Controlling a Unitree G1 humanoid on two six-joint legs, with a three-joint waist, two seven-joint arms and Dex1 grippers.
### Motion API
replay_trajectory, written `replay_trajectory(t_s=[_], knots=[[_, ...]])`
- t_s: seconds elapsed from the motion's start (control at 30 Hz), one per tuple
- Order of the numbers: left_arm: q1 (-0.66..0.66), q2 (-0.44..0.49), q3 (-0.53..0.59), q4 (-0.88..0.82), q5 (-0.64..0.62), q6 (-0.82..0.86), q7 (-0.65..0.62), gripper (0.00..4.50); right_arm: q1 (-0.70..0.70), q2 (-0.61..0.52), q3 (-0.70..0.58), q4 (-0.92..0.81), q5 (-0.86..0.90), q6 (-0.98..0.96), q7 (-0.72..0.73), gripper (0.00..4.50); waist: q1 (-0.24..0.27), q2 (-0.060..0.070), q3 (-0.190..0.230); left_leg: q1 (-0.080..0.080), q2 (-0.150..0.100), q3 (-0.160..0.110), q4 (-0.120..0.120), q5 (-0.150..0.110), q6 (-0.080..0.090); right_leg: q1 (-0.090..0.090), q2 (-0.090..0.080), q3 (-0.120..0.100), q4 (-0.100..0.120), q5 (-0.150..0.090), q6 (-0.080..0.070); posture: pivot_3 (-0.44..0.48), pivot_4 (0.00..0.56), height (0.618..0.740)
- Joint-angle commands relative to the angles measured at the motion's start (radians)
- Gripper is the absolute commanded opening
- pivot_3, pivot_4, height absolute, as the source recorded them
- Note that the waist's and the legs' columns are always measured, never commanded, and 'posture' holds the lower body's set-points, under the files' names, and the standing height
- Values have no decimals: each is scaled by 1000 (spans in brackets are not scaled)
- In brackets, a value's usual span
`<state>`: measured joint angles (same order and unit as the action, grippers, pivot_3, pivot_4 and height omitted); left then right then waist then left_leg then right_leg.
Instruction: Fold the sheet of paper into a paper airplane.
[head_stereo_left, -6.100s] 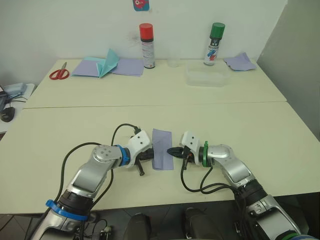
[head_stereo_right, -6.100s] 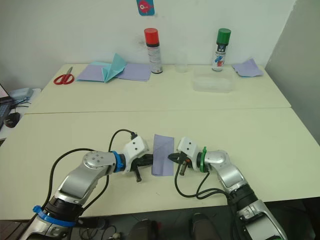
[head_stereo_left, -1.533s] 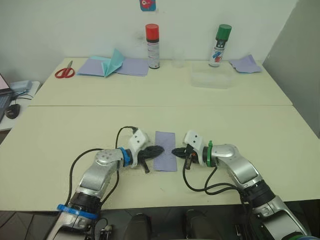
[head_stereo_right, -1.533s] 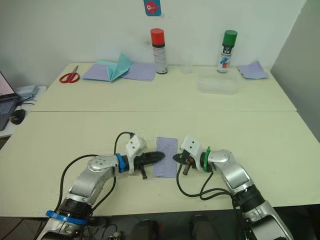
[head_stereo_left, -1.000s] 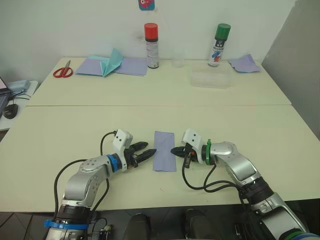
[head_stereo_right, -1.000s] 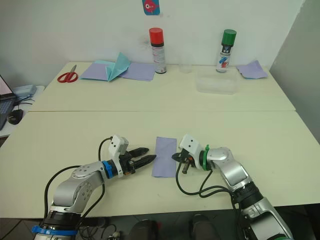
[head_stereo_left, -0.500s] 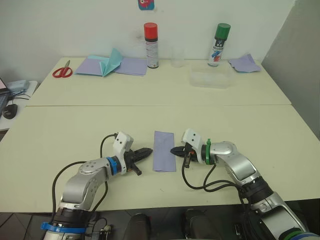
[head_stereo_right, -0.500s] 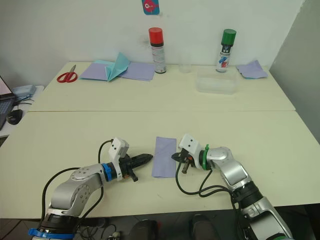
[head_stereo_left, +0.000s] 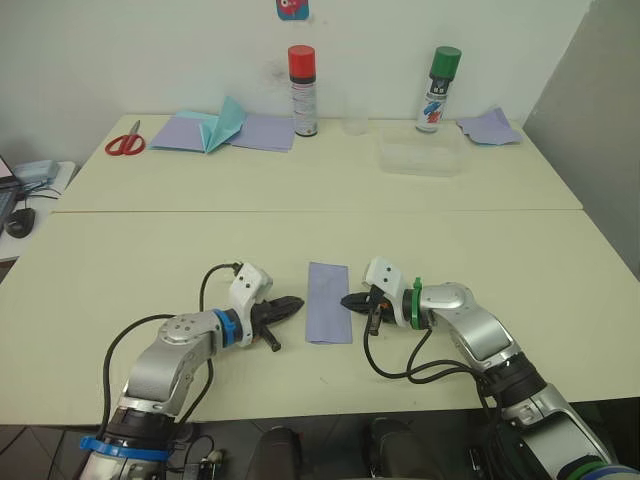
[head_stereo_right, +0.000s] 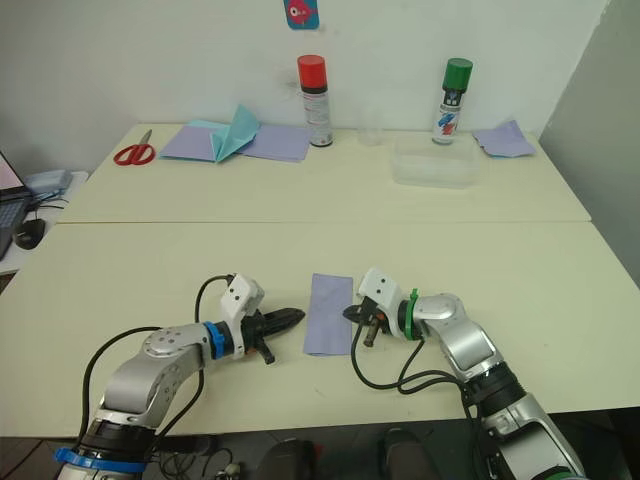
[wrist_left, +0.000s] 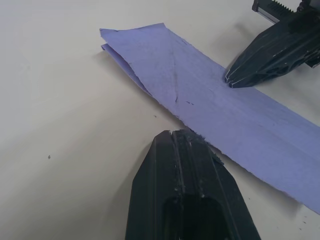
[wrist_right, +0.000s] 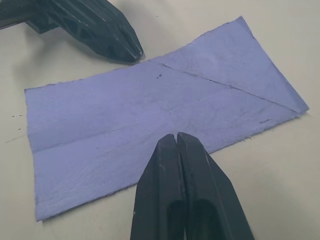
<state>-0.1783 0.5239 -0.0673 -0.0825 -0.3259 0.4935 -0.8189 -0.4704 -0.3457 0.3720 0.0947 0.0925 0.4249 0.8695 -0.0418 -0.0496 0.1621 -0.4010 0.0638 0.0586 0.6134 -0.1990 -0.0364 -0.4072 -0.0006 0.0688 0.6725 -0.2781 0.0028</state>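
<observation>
Paper (head_stereo_left: 328, 302) underlayers hidden beneath fold

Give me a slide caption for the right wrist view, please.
Two shut black grippers, right and left, meet opposite edges of a folded lavender sheet of paper.

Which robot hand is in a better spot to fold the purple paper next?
Probably the right gripper: its shut tips already rest on the folded lavender sheet of paper. The left gripper, also shut, sits at the opposite edge.

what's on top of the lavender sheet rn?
Only the right claw, shut, its tip on the sheet of paper edge. Left claw tip sits at the opposite edge. Under the fold: hidden.
</observation>
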Motion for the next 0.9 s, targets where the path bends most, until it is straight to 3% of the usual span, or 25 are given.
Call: replay_trajectory(t_s=[0.03,0.5,0.9], knots=[[-17,2,-48,14,32,-27,-22,18,-1,3,-1,34,-23,22,-24,0,0,0,0,0,0,0,0,0,0,0,0,0,0,0,0,0,150,740],[-56,-55,35,-17,-79,9,-43,18,0,15,-3,45,-26,15,-35,0,2,0,0,-1,0,0,0,0,0,0,0,-1,0,0,0,0,150,740],[-57,-35,-25,-26,-46,6,-56,18,-3,22,-2,49,-25,13,-41,0,-1,-1,1,0,0,0,-1,0,0,0,0,-1,0,0,0,0,150,740]])
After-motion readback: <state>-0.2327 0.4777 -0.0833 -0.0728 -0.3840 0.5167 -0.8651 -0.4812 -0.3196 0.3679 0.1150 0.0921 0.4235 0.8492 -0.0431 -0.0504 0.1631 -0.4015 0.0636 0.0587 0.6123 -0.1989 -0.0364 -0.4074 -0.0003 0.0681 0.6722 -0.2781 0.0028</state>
